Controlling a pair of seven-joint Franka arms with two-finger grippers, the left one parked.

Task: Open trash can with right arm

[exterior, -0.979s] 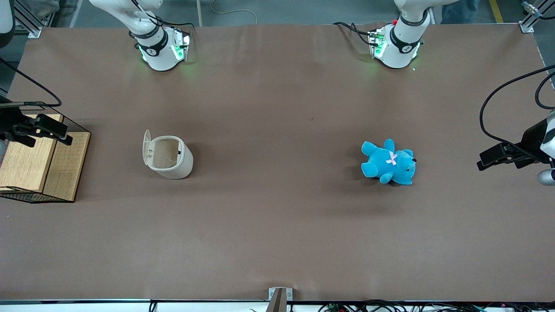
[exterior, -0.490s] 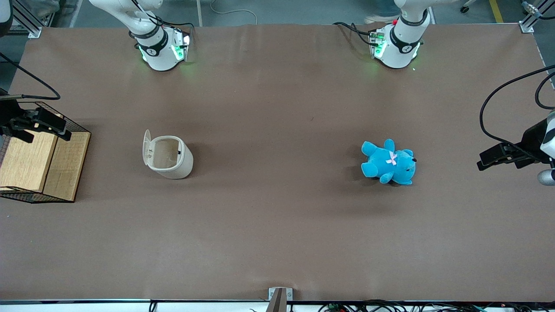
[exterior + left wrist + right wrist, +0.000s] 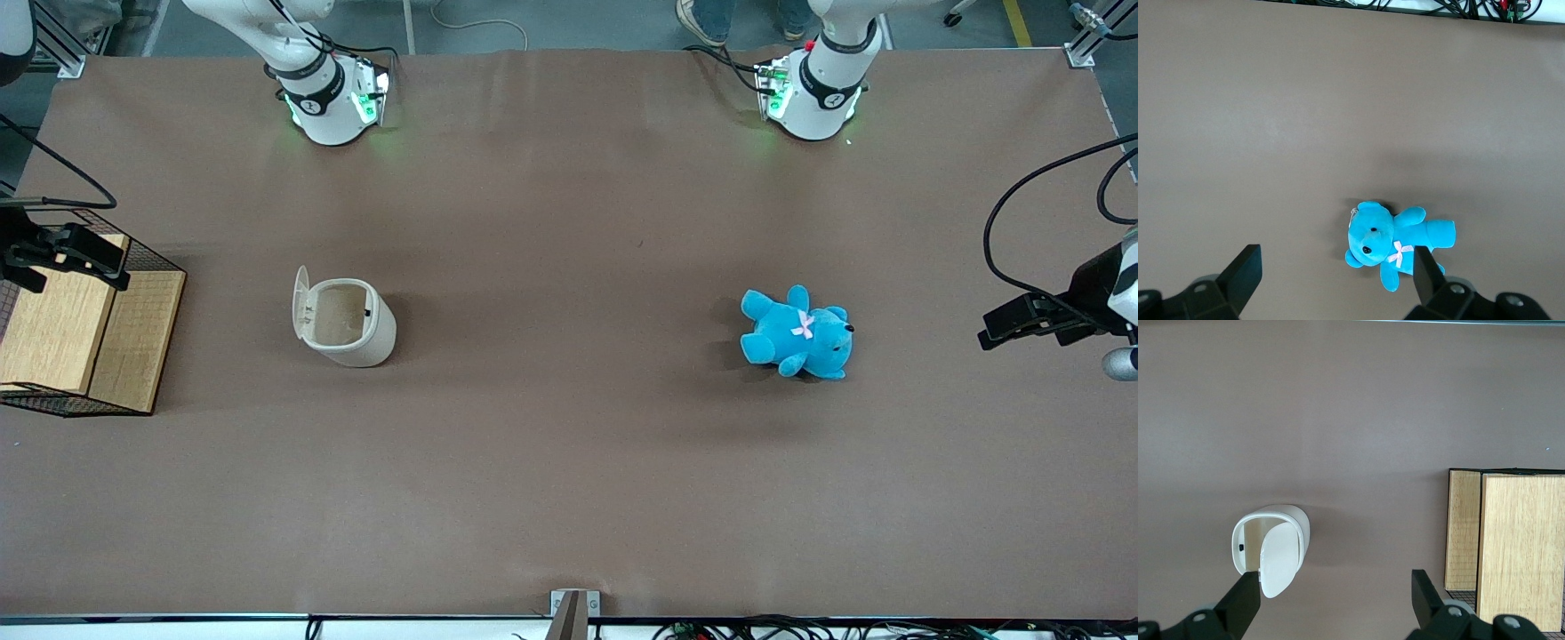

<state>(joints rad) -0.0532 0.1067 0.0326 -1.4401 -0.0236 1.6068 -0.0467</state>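
The cream-white trash can (image 3: pixel 354 327) stands on the brown table, its flip lid (image 3: pixel 301 302) raised upright on the side toward the working arm's end, showing the tan inside. It also shows in the right wrist view (image 3: pixel 1286 518), with the lid (image 3: pixel 1279 559) swung up. My right gripper (image 3: pixel 89 253) hangs above the wire-mesh basket at the working arm's end of the table, well apart from the can. In the right wrist view the gripper (image 3: pixel 1335 587) is open and empty, its black fingertips (image 3: pixel 1245 593) wide apart.
A wire-mesh basket (image 3: pixel 156 258) with wooden blocks (image 3: pixel 89 338) sits at the working arm's end, also in the right wrist view (image 3: pixel 1518 547). A blue plush bear (image 3: pixel 796 336) lies toward the parked arm's end, also in the left wrist view (image 3: pixel 1395 243).
My right gripper has drifted a little farther from the front camera and away from the trash can, above the basket. The can, its raised lid and the bear have not moved.
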